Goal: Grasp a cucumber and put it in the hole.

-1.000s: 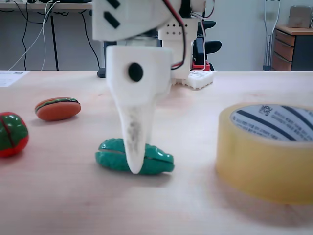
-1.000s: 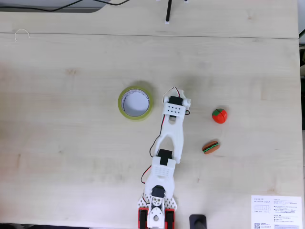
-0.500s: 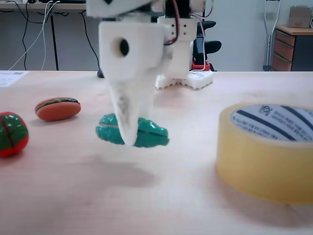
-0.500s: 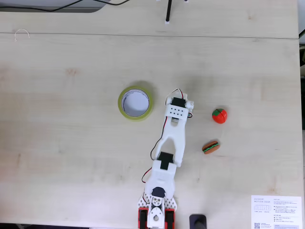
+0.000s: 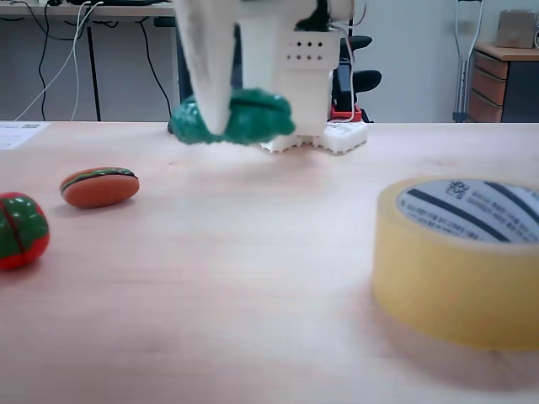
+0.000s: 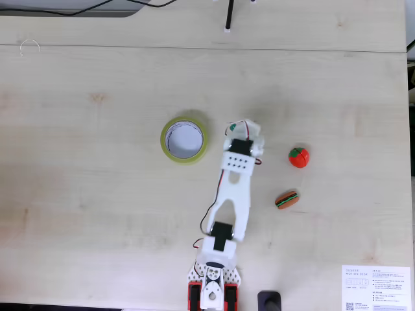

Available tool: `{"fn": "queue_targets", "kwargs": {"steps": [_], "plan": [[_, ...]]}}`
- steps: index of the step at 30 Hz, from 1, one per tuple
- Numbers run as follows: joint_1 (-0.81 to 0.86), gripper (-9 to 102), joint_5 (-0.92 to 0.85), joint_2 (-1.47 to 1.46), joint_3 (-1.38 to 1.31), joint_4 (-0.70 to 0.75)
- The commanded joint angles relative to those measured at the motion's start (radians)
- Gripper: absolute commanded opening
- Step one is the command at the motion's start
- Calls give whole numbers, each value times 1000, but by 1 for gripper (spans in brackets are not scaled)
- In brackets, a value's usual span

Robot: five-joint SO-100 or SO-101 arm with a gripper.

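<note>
Tool (image 5: pixel 221 126) pinching cucumber (image 5: pixel 253 116), held well up off bench (image 5: pixel 253 295). Tape roll (image 5: pixel 459 261) with hole (image 6: pixel 184 137) sits low right in side view, well apart from cucumber.

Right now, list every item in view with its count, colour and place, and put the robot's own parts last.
cucumber: one, dark green, held above the table.
tape roll: one, translucent yellow, flat on the table; its hole is empty.
round toy: one, red and green, on the table.
oval toy: one, orange with a dark stripe, near the round toy.
printed sheet: one, white, at a table corner.
arm: one, white.
gripper: one, white, clamped on the cucumber.
</note>
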Motion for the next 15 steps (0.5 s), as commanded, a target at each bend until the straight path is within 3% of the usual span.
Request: {"fn": "queue_targets", "kwargs": {"steps": [1,15], "plan": [[-49,8,167,156,-29,15],[-268,7,764,285,-31,8]]}}
